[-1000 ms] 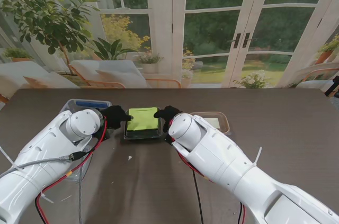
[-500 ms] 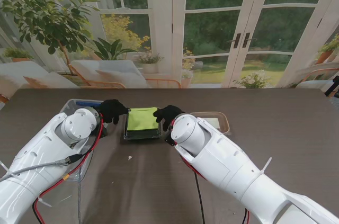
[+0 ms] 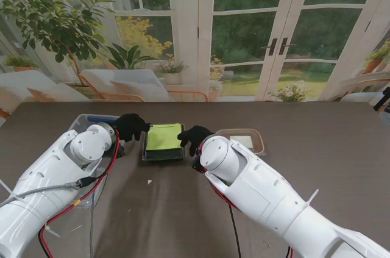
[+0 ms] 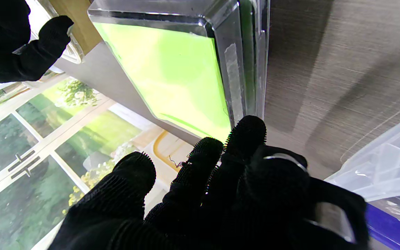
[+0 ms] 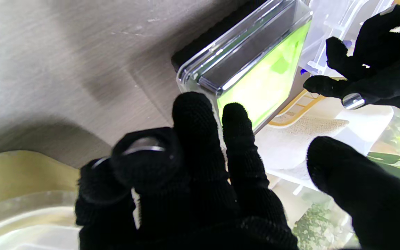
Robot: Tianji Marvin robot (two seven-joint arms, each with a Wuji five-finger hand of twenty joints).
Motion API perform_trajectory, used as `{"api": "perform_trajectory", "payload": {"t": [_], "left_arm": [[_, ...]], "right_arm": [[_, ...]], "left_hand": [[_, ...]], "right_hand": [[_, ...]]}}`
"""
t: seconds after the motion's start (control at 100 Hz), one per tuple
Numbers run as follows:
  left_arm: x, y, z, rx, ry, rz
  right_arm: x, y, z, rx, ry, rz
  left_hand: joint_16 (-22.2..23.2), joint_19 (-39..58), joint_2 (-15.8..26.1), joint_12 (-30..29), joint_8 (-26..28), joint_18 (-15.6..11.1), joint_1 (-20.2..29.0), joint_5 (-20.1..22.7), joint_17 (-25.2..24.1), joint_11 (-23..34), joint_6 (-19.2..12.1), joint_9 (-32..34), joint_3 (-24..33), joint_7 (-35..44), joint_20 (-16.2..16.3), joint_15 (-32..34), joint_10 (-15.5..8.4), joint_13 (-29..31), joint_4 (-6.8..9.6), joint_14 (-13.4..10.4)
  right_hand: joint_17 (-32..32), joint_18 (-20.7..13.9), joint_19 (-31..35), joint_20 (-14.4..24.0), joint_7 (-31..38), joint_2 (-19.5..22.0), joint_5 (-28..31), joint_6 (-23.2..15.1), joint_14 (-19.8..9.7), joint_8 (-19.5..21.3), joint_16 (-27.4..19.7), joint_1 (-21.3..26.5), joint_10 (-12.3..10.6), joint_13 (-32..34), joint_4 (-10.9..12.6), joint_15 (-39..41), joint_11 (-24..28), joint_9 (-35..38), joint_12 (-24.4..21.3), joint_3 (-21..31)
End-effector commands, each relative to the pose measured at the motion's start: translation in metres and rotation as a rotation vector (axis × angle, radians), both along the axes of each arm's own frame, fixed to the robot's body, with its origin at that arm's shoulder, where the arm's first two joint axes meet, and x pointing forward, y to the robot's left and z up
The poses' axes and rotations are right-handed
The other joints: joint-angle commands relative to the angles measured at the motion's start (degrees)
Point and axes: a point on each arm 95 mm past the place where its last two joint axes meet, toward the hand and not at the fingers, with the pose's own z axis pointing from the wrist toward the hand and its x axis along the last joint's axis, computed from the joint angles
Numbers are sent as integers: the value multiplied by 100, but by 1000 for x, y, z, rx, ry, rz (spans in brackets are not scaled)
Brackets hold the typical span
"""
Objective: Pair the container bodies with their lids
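Squarely between both hands on the tabletop point(image 3: 183, 209): green-lidded container point(image 3: 164, 141), lid already seated, long axis running away from me. Left hand point(image 3: 130, 126) just beside its left edge, fingers spread, holding nothing. Right hand point(image 3: 194, 136) at its right edge, likewise empty and splayed, touching or not impossible to tell. Neither clearly nearer; beige lid point(image 3: 247, 141) close by the right hand

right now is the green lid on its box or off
On: the green lid sits flat atop the clear box, neither hand holding it.
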Motion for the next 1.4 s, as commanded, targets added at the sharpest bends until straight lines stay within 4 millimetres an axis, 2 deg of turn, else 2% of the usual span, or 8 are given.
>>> {"api": "perform_trajectory", "payload": {"t": [0.0, 0.24, 1.05, 1.18, 1.39], "left_arm": [[1, -6, 1, -3, 14, -21], [1, -7, 0, 14, 16, -35], [0, -7, -8, 28, 70, -47], [-1, -6, -8, 30, 70, -47], [-1, -5, -5, 31, 56, -48]], "right_arm": [[-6, 2, -5, 1, 19, 17], [-8, 3, -10, -2, 33, 27], [-10, 5, -30, -3, 86, 39], [-10, 5, -26, 10, 76, 36], [-11, 7, -8, 41, 25, 18]], "left_hand": [[91, 896, -60, 232, 45, -70, -51, 168, 189, 255, 73, 59, 109, 70, -26, -35, 164, -19, 67, 544], [85, 909, -62, 526, 27, -92, -57, 162, 191, 526, 114, 140, 115, 39, -13, -4, 144, 24, 65, 517], [80, 865, -21, 605, 14, -44, -51, 115, 184, 490, 57, 137, 25, 5, -38, -9, 156, 14, 63, 539], [81, 860, -19, 610, 13, -28, -46, 113, 183, 495, 47, 150, 14, 3, -42, -10, 156, 14, 64, 539], [86, 872, -19, 627, 4, -29, -44, 75, 186, 516, 53, 178, -4, -20, -38, 3, 154, 28, 66, 536]], "right_hand": [[3187, 67, 162, -308, 80, -268, 163, -30, 191, -17, 95, -90, 4, 404, 80, 355, 2, 244, 101, 165], [3187, 68, 164, -303, 101, -263, 170, -19, 198, -9, 104, -98, 6, 404, 77, 366, 11, 277, 129, 161], [3184, 76, 151, -305, 137, -244, 63, 42, 205, 18, 81, -115, 13, 404, 73, 310, -29, 229, 138, 118], [3181, 80, 145, -308, 138, -257, 50, 26, 210, 21, 74, -115, 12, 403, 67, 297, -44, 224, 129, 107], [3177, 88, 135, -312, 133, -331, 131, -20, 240, 15, 71, -123, 6, 400, 51, 284, -51, 248, 122, 81]]}}
